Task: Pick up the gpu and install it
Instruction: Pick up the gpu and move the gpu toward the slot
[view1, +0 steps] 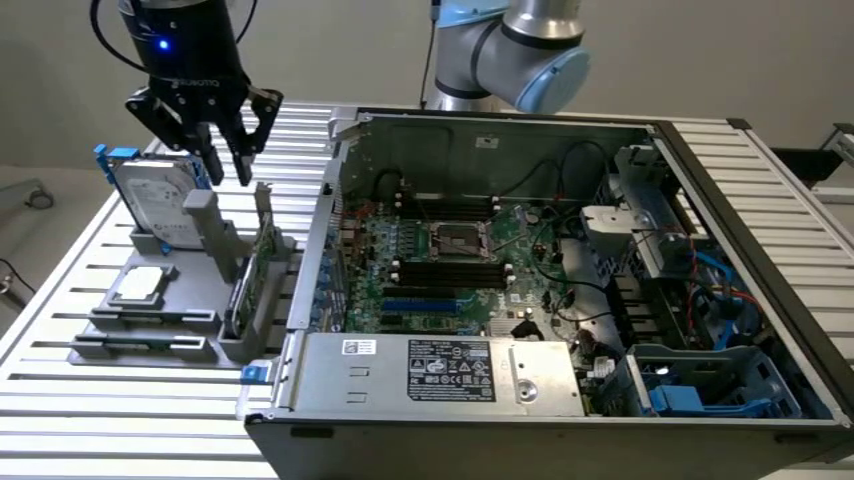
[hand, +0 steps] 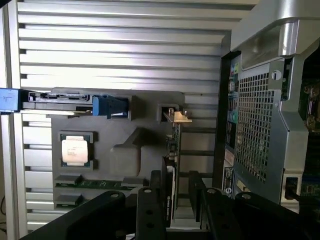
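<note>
The gpu (view1: 256, 272) stands on its long edge in a slot of the grey holder (view1: 187, 300), at the side nearest the computer case. Seen from the wrist, the gpu (hand: 174, 145) is a thin edge with its silver end bracket (hand: 178, 117) at the far end. My gripper (view1: 227, 168) hangs a little above the card's upper end, open, holding nothing. The two black fingers (hand: 161, 192) stand apart on either side of the card's line, well above it.
The holder also carries a silver hard drive with a blue frame (view1: 151, 200), a square CPU chip (view1: 140, 286) and memory sticks (view1: 147, 322). The open computer case (view1: 327, 190) with its motherboard (view1: 454, 265) stands right beside the holder on the slatted table (view1: 80, 400).
</note>
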